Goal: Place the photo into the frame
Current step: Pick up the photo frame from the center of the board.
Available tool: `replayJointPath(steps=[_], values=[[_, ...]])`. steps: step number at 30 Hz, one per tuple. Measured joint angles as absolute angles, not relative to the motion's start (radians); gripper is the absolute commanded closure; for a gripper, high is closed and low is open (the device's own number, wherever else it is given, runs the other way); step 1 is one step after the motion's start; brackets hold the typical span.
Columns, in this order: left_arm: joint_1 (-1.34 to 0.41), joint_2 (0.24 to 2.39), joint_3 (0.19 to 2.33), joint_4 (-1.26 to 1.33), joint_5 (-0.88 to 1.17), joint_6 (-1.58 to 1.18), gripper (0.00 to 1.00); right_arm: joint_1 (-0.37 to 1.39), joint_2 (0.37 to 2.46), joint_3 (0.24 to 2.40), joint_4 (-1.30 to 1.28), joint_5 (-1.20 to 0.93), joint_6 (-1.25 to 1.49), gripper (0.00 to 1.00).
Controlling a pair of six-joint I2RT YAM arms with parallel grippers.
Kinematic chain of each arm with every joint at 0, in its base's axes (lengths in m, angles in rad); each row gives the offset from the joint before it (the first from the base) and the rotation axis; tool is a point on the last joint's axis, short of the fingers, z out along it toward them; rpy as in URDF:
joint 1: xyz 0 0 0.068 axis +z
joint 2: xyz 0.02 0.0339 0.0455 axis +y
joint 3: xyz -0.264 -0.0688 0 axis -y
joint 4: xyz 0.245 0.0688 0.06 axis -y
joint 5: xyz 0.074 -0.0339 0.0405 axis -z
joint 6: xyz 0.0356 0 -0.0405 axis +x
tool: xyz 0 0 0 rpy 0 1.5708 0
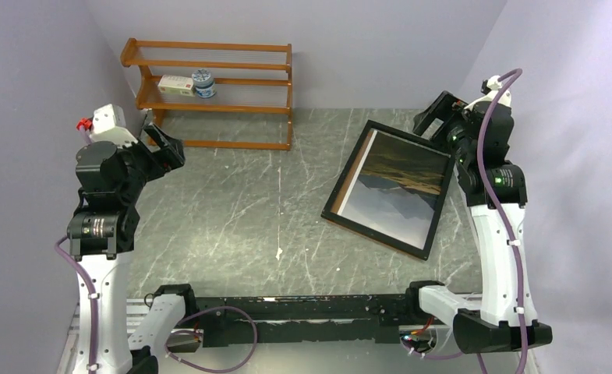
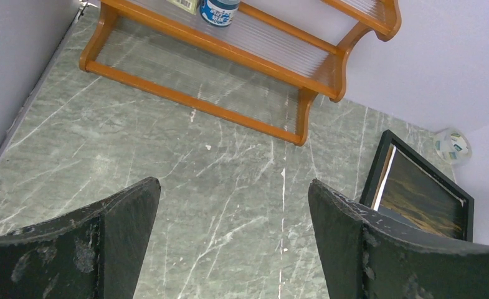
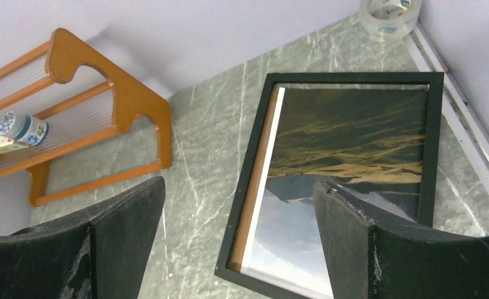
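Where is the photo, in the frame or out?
In: the photo lies within the frame, black edges all round, a brown strip alongside.

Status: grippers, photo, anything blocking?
Both open, empty: left gripper, right gripper. Photo lying inside frame, brown strip bare along one long edge. Nothing on top.
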State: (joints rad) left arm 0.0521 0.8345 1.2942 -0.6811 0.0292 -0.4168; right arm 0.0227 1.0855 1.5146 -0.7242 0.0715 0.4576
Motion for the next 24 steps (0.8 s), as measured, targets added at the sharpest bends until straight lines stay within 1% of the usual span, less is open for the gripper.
replayJointPath(steps=[7, 11, 15, 19, 24], values=[[0.052, 0.822, 1.270, -0.675, 0.039, -0.417, 0.06, 0.023, 1.118, 1.489, -0.715, 0.031, 0.474, 0.09], [0.052, 0.823, 1.245, -0.665, 0.048, -0.418, 0.06, 0.023, 1.132, 1.425, -0.687, 0.007, 0.485, 0.10], [0.052, 0.836, 1.205, -0.646, 0.053, -0.431, 0.06, 0.023, 1.171, 1.382, -0.672, -0.050, 0.498, 0.20], [0.052, 0.868, 1.166, -0.635, 0.084, -0.439, 0.06, 0.041, 1.275, 1.372, -0.664, -0.094, 0.529, 0.28], [0.052, 0.899, 1.118, -0.615, 0.104, -0.461, 0.06, 0.129, 1.427, 1.326, -0.671, -0.079, 0.591, 0.30]])
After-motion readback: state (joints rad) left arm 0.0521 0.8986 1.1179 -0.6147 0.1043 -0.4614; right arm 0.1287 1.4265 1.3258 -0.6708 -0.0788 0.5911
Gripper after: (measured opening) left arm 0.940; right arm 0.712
